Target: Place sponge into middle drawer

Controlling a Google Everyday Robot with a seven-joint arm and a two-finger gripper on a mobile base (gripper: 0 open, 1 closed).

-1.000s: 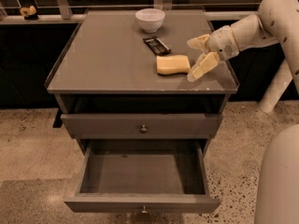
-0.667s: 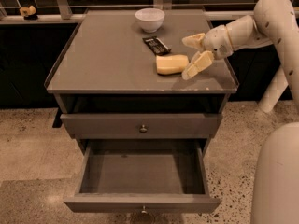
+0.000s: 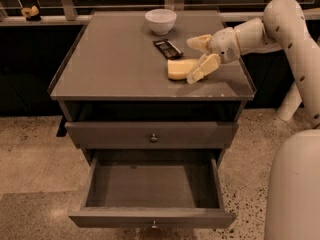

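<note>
The gripper (image 3: 192, 59) is over the cabinet top (image 3: 110, 69), near the right edge & a bit to the front. It comes in from the right of the pic on a white arm (image 3: 280, 24). Its two fingers (image 3: 204, 67) are spread wide apart & hold nothing. One finger sits up high behind the sponge (image 3: 179, 69). The other is down low, right at the sponge's right end. Can't tell if that one touches it or not.

The sponge lies flat on the cabinet top, pale yellow, not in any drawer yet. Just behind it, a bit to the left, is a small dark snack bar (image 3: 167, 48). Further back is a white bowl (image 3: 160, 20), standing the right way up.

Below the top there's an open gap, then the upper drawer (image 3: 110, 134), which is shut, w/ a small round knob (image 3: 153, 138). Under it the middle drawer (image 3: 150, 186) is pulled way out, so the grey inside shows.

The cabinet stands on a speckled floor (image 3: 30, 154). A big white part of the robot (image 3: 295, 189) fills the bottom right corner. A small yellow thing (image 3: 30, 11) sits on the ledge at top left.
</note>
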